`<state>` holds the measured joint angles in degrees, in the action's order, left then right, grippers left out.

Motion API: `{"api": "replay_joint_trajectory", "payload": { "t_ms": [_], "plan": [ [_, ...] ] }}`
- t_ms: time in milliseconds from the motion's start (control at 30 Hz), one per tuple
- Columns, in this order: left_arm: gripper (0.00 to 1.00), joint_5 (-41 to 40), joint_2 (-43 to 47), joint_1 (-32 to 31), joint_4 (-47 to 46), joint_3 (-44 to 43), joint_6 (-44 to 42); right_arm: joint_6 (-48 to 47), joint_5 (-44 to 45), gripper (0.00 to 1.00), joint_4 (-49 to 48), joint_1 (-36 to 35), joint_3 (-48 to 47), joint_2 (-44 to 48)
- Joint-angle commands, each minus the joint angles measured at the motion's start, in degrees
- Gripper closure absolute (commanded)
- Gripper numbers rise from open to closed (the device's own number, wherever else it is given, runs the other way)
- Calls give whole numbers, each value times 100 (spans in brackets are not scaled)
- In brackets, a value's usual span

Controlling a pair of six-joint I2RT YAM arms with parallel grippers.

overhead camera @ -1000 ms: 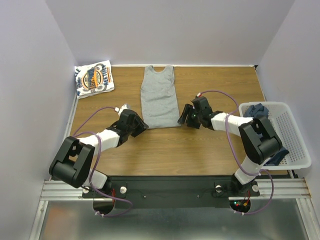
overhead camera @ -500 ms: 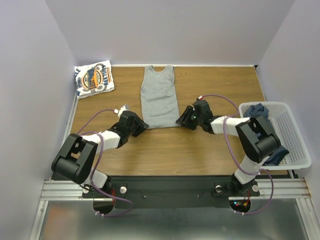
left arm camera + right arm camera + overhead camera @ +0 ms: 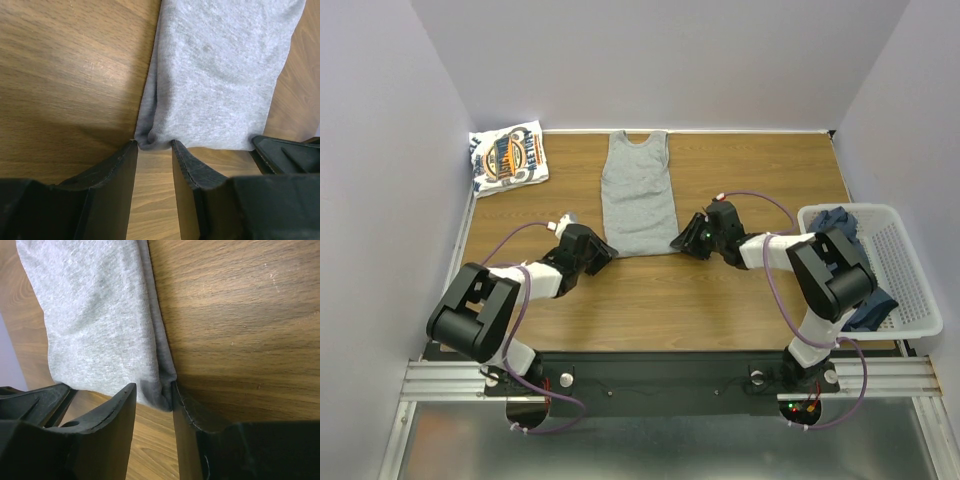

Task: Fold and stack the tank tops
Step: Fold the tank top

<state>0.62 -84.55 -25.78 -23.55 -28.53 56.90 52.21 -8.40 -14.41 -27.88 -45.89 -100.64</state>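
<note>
The light heather grey tank top (image 3: 638,200) lies flat on the wooden table (image 3: 750,300), about midway between left and right. Its neck points to the far edge and its hem to the near side. It looks narrowed, with its long sides turned under.

The left gripper (image 3: 605,250) sits low at the near-left corner of the hem. In the left wrist view its jaws stand a narrow gap apart. The fingertips (image 3: 131,146) touch the hem edge on either side of the corner, and bare wood shows between the fingers behind it.

The right gripper (image 3: 681,241) sits at the near-right corner. Its jaws are parted by a similar gap, and the bunched corner of cloth pokes in between the fingertips (image 3: 131,389); they are not clamped on it.

A folded white tank top with a blue-and-orange round logo (image 3: 508,158) lies at the far-left corner of the table. Dark slate-blue tank tops (image 3: 836,220) sit in the white mesh basket (image 3: 912,272) at the right edge.
</note>
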Motion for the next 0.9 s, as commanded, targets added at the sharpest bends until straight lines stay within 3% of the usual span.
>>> {"api": "replay_joint_trajectory", "payload": {
  "t_ms": [0,100,200,233,333,533,733,867],
  "plan": [
    [56,-300,-228,3,35,-91,-13,-88,199,64,404,-86,265,-254],
    [60,-238,-404,-6,-62,-161,-91,-184,269,74,422,-86,247,-263],
    [76,-177,-492,-85,-106,-231,-240,-298,322,89,422,-86,264,-202],
    [87,-150,-492,-111,-97,-240,-267,-377,331,91,413,-95,273,-106],
    [100,-98,-448,-269,-80,-179,-320,-492,322,95,448,-121,396,88],
    [100,70,175,-787,271,199,-259,-668,304,99,694,-340,1002,1176],
    [100,34,1238,-1359,1202,603,-118,-466,725,100,1282,-1403,1925,3004],
    [100,-272,2509,-1772,2160,709,57,-63,1129,100,1941,-2106,2321,4138]
  ]
}}
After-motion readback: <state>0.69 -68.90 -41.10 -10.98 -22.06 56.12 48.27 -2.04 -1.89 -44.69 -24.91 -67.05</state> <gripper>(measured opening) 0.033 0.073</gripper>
